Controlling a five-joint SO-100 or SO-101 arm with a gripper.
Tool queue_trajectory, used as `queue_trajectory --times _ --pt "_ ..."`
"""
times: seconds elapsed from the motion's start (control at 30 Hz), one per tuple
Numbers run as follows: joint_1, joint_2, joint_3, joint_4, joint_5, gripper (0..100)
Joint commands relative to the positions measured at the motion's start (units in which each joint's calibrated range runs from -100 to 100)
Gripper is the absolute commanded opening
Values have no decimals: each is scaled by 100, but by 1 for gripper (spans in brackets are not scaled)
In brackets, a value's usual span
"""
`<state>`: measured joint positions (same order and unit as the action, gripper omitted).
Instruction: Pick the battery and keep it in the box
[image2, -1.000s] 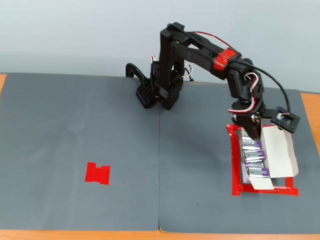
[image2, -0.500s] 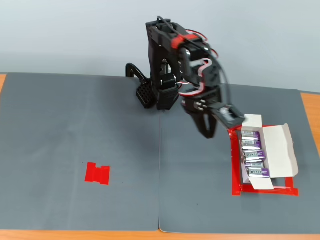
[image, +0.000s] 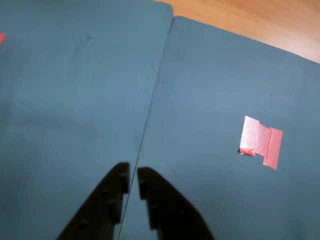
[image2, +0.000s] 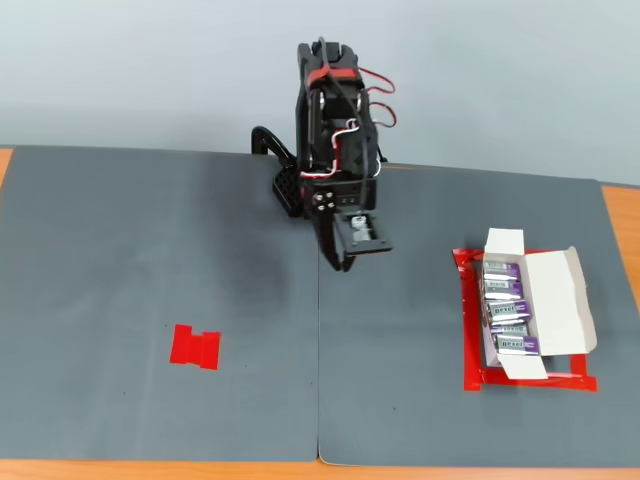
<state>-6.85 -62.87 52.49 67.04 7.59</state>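
Claw: the black two-finger gripper hangs empty above the mat, its jaws nearly together with only a slim gap showing in the wrist view; in the fixed view it sits folded in close to the arm's base.

Under the claw: the seam between two dark grey mat sheets runs straight down between the fingertips.

To the claw's right in the wrist view: a flat red tape patch lies on the mat, well apart and bare, no battery on it. In the fixed view the same patch is off to the left.

Far side from the patch: the long white cardboard carton with open flaps sits inside a red tape outline, well apart from the claw.

Task's thing: silver-and-purple wrapped block batteries lie in a row inside the carton; no loose one shows on the mat.

Stage, as I judge it: between cycles, nothing in hand to pick.

Doing it well: widen the jaws before descending, centre over the patch once a battery lies there, and span its narrow sides squarely.
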Motion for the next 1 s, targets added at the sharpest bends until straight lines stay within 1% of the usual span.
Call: queue_trajectory --times 0.0,0.13,0.37,0.7,0.8,0.97 --pt "301 -678 725 -463 -12 2" --pt "428 -1466 1730 -862 -12 2" --pt "421 -2721 2978 -1036 -12 2" --pt "368 -3628 4090 -992 -12 2" --pt "361 -3662 4244 -992 -17 2" --pt "197 -3662 4516 -975 -481 2"
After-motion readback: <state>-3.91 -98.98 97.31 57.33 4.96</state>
